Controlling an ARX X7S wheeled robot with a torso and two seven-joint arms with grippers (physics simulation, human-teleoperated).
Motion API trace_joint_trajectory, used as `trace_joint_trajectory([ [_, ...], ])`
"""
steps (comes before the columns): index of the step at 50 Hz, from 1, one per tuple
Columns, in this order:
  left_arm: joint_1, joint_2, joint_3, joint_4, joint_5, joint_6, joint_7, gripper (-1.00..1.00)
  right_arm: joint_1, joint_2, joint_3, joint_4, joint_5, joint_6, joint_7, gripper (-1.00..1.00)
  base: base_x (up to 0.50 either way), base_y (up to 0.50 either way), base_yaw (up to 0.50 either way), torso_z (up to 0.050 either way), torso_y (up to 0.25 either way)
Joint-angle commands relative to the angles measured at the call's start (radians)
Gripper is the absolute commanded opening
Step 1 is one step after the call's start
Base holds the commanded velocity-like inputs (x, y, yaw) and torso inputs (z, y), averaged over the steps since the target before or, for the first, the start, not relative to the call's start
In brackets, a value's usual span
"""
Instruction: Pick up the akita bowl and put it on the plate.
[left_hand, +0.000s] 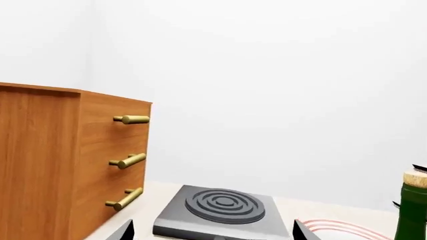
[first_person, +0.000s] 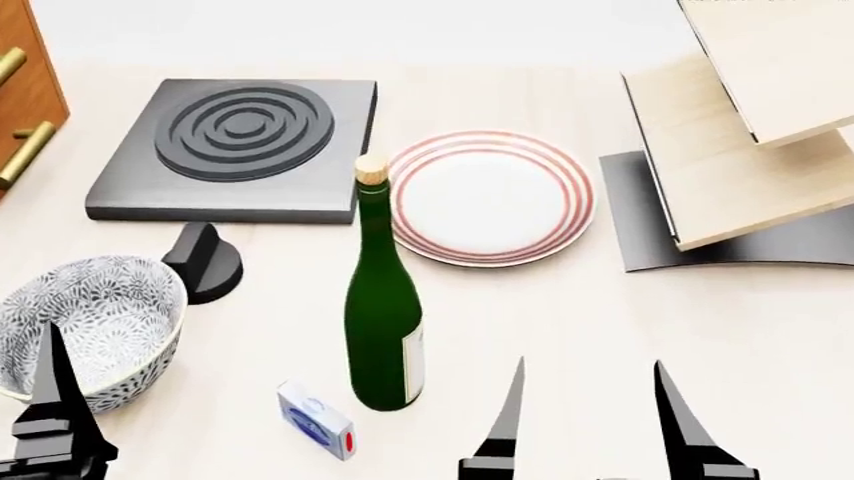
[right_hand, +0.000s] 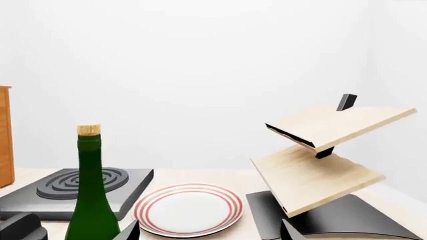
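Head view: deep round ceramic akita bowl (first_person: 83, 325), white with a dense grey-black floral pattern, standing upright on the pale table (first_person: 561, 330) at the near left, just beside a small black knob (first_person: 203, 262). Left gripper (first_person: 54, 420) at the bottom left corner, one dark finger rising in front of the bowl's near rim; second finger out of frame there, contact with the bowl not possible to tell. In the left wrist view, two black fingertips (left_hand: 122, 231) far apart at the lower edge, nothing between them. Flat round white plate with thin red rings (first_person: 491, 196) lying well apart from the bowl, farther back and to the right, bare. Tall green glass bottle with a cork (first_person: 383, 300) upright between bowl and plate. Small white box with blue and red print (first_person: 316, 418) lying near the bottle's base. Grey square stove burner with dark rings (first_person: 240, 145) behind the bowl, left of the plate. Wooden cabinet with brass handles (left_hand: 73, 160) at the far left. Two-tiered light wood rack on a dark base (first_person: 747, 150) to the right of the plate. Right gripper (first_person: 587, 425) low at the near right, fingers spread wide, holding nothing.
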Motion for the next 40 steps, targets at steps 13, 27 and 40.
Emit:
trace_joint_trajectory([
  [13,0.001,-0.010,0.004,0.014,-0.006,0.007,-0.012,1.00,0.003,0.009,-0.010,-0.010,0.006,0.001,0.010,1.00,0.08,0.00,0.00,0.000,0.000],
  [27,0.000,-0.014,0.009,0.009,-0.011,0.010,-0.017,1.00,0.007,0.012,-0.015,-0.007,0.011,0.003,0.015,1.00,0.08,0.00,0.00,0.000,0.000],
  [40,-0.001,-0.017,0.016,0.004,-0.011,0.017,-0.020,1.00,0.008,0.016,-0.021,-0.005,0.011,0.001,0.020,1.00,0.08,-0.01,0.00,0.000,0.000],
])
